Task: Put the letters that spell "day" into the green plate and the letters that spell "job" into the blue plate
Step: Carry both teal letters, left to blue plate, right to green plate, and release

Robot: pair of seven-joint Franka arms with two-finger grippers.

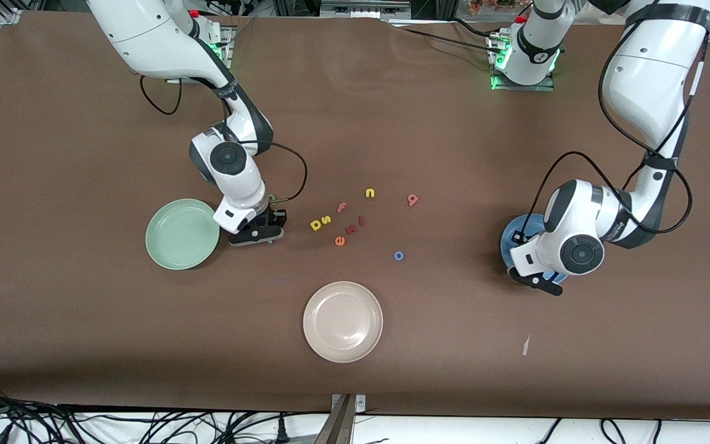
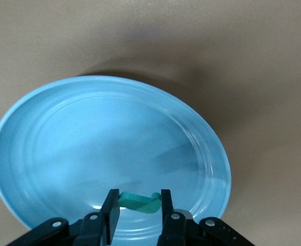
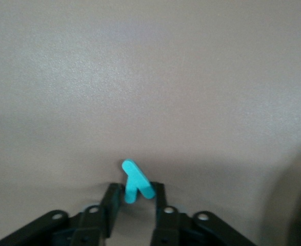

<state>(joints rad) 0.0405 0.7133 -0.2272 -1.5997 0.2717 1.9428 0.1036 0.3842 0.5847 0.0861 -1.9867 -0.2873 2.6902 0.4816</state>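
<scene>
The right wrist view is showing the right gripper (image 3: 135, 197) clenching the teal foam Y (image 3: 135, 186) beside the mint-green plate (image 1: 173, 240); the left gripper (image 2: 137, 207) is grasping the teal foam j (image 2: 140, 202) over the sky-blue plate (image 2: 88, 148), inside its rim.

the round sky-blue plate (image 1: 511, 237) is mostly hidden under the left arm's wrist in the front view, and the left wrist view cuts off its lower rim. the small teal foam hooked letter (image 2: 140, 202) between the left gripper's (image 2: 138, 206) fingers is partly covered by them. the dark green rounded letter (image 1: 272, 198) only peeks out beside the right arm's wrist, its shape too small to tell.
</scene>
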